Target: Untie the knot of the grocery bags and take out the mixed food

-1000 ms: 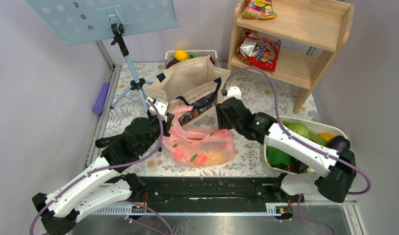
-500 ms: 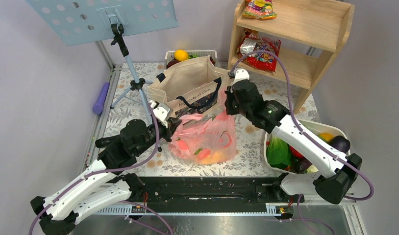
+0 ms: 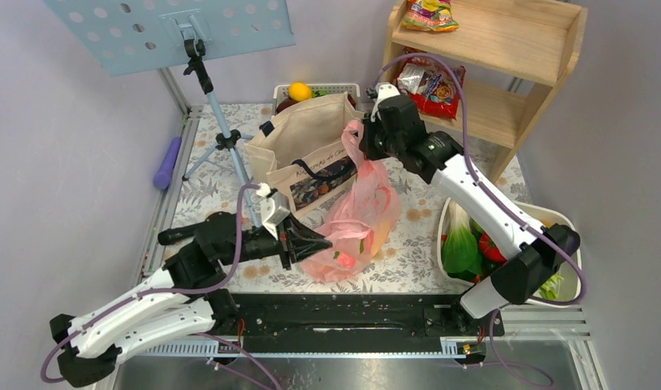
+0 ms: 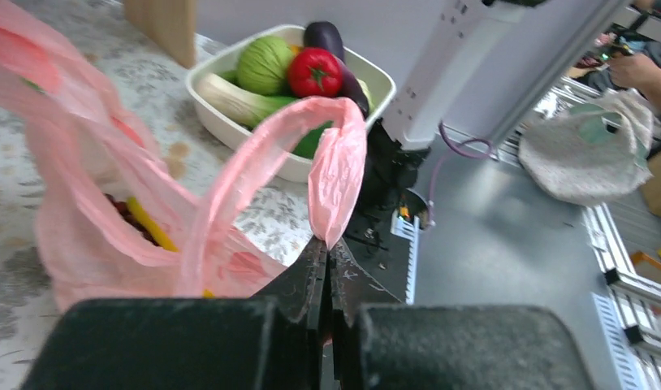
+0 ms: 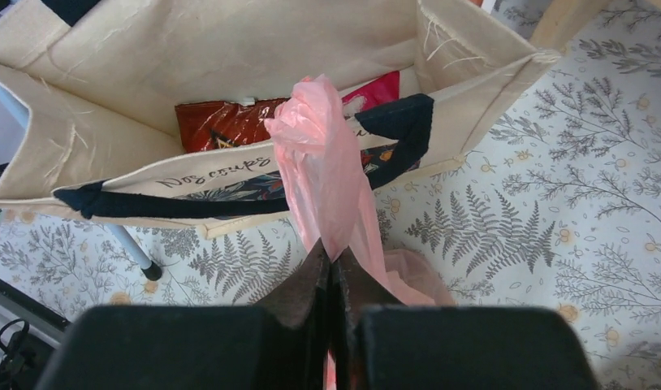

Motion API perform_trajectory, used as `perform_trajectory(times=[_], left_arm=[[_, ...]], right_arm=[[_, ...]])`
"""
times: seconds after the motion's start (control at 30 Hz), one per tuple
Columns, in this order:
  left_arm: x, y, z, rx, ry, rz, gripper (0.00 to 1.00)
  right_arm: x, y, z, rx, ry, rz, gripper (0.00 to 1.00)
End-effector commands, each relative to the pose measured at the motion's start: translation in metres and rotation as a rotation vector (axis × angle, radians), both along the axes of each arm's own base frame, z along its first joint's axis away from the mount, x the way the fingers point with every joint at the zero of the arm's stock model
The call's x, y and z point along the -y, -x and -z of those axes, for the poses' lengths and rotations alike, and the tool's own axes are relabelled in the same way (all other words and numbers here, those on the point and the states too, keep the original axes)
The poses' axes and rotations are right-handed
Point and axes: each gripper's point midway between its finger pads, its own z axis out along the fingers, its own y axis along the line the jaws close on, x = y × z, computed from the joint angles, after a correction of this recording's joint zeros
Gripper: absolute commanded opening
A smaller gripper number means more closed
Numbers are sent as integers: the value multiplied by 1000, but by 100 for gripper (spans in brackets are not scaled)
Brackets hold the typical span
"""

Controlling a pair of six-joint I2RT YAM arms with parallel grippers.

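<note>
Nearest the bases, the left gripper (image 4: 326, 272) is pinched fully closed on a pink handle loop (image 4: 262, 162) of the thin, translucent pink plastic grocery bag (image 3: 368, 207), holding it raised and to the left. The bag stands stretched on the fern-patterned table covering (image 3: 425, 244), with yellow, red and green food (image 3: 343, 256) showing through its wall. About level with it and farther back, the right gripper (image 5: 331, 264) is clamped tight on the bag's other, twisted pink handle (image 5: 319, 154), raised just beside the beige canvas tote (image 3: 307, 134) with navy straps.

Thin, crinkly translucent pink plastic bag (image 3: 361, 213); stiff matt beige canvas tote (image 3: 307, 134); smooth pale wooden shelf (image 3: 514, 41)
</note>
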Motion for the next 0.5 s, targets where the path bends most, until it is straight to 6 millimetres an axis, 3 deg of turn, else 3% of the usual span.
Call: perform_trajectory(times=[0.0,0.1,0.17,0.23,0.3,0.47], left_arm=[[12,23,11,-74,9,122,7],[7,24,20,-86,-49,111,32],[-2,24,14,-67,-70,89,56],[-13,23,1,-42,-84,56,72],[-25,21,-18,-15,-87,13,82],[-47,5,-60,24,-62,-135,97]], right_arm=[[-9,-6,-20,26,-59,-24,13],[-5,7,-18,8,-81,-30,50],[5,19,-22,9,-99,-16,70],[16,35,-28,17,-123,-2,87],[26,50,-27,6,-139,11,94],[45,78,-18,-32,-193,58,98]])
